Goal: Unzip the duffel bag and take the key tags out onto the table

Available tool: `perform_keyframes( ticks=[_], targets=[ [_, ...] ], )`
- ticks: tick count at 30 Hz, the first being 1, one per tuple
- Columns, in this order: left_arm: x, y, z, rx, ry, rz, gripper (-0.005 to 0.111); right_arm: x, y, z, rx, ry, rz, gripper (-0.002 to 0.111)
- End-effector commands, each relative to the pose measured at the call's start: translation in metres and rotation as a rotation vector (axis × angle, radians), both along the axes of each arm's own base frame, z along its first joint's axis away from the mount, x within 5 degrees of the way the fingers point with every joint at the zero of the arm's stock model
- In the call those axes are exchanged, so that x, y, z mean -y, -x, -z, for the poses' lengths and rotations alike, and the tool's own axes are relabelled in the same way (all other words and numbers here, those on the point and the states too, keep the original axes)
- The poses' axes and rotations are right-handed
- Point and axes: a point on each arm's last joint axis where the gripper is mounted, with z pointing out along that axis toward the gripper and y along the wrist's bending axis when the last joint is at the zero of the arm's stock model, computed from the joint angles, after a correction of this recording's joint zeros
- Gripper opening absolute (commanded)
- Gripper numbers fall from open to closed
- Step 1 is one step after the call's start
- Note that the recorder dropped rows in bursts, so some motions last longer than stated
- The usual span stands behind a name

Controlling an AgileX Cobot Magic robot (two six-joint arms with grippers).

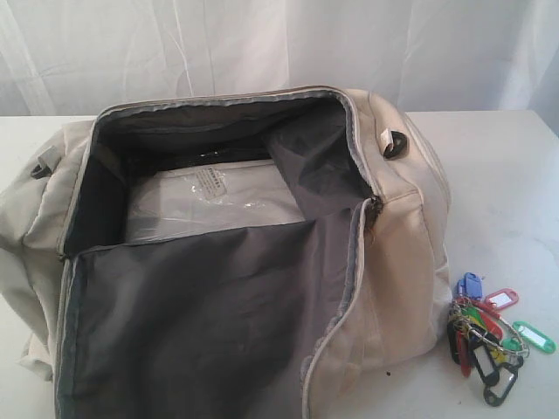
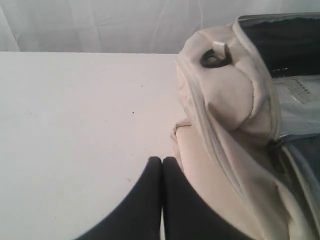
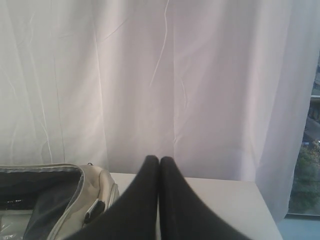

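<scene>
The cream-beige duffel bag (image 1: 410, 218) lies unzipped on the white table (image 1: 498, 175), its flap folded toward the front so the dark grey lining (image 1: 201, 305) shows. The key tags (image 1: 489, 336), a colourful bunch on metal rings, rest on the table just right of the bag. Neither arm appears in the exterior view. My left gripper (image 2: 162, 159) is nearly closed, hovering beside the bag's end (image 2: 225, 100). My right gripper (image 3: 159, 158) is shut and empty, raised with the bag (image 3: 75, 195) off to one side below it.
A clear plastic-wrapped flat packet (image 1: 214, 201) lies in the bottom of the bag. Dark metal rings (image 1: 393, 144) sit at the bag's ends. A white curtain (image 1: 279, 44) hangs behind the table. Bare tabletop (image 2: 75, 125) stretches beyond the bag's left end.
</scene>
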Motion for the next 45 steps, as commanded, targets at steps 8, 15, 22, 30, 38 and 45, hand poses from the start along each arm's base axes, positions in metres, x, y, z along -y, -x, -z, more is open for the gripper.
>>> perform_keyframes(
  ticks=[8, 15, 22, 30, 38, 45],
  targets=[
    [0.000, 0.006, 0.046, -0.143, 0.021, -0.018, 0.000, 0.001, 0.000, 0.001, 0.006, -0.001, 0.011, 0.000],
    [0.000, 0.006, 0.046, -0.142, -0.015, -0.008, 0.000, 0.001, 0.000, 0.001, 0.004, 0.000, 0.011, 0.000],
    [0.000, 0.005, 0.044, -0.121, -0.015, -0.010, 0.000, 0.001, 0.000, 0.001, 0.004, 0.000, 0.011, 0.000],
    [0.000, 0.005, 0.044, -0.119, -0.015, -0.010, 0.000, 0.001, 0.000, 0.001, 0.004, 0.000, 0.011, 0.000],
    [0.000, 0.005, 0.044, -0.119, -0.017, -0.010, 0.000, 0.001, 0.000, 0.001, 0.004, 0.000, 0.011, 0.000],
    [0.000, 0.005, 0.044, -0.119, -0.017, -0.010, 0.000, 0.001, 0.000, 0.001, 0.006, 0.009, 0.013, 0.000]
  ],
)
